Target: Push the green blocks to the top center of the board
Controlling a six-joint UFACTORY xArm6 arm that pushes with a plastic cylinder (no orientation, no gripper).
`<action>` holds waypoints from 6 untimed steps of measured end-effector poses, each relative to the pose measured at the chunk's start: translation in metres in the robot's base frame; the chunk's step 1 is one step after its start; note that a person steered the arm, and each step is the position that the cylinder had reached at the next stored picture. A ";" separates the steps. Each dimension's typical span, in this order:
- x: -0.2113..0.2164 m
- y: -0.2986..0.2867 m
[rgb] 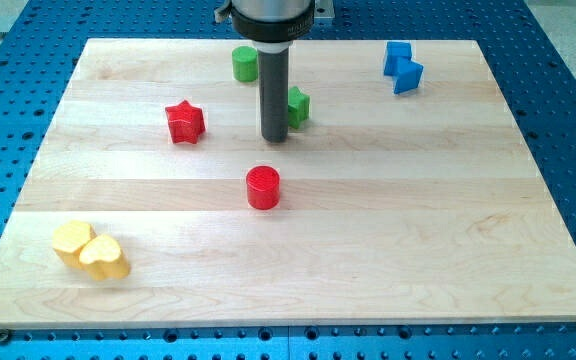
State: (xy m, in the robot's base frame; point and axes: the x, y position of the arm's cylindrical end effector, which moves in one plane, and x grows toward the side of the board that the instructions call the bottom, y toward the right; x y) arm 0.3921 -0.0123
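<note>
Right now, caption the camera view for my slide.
My tip beside one green block, green cylinder already near top center.

**What stays out of our sight**

Our rod [274, 90] covers the left part of one green block [299, 106], so we cannot tell whether my tip [274, 138] touches it. The picture's top edge cuts off the rod's mount [273, 12]. The blue blocks [402, 67] stand close, but we can tell that they are two pieces. The tabletop [528, 200] reaches the view's side edges at its lower corners.
</note>
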 end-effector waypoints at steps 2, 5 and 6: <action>-0.032 0.001; -0.083 0.020; -0.060 -0.014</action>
State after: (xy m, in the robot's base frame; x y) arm 0.3326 -0.0264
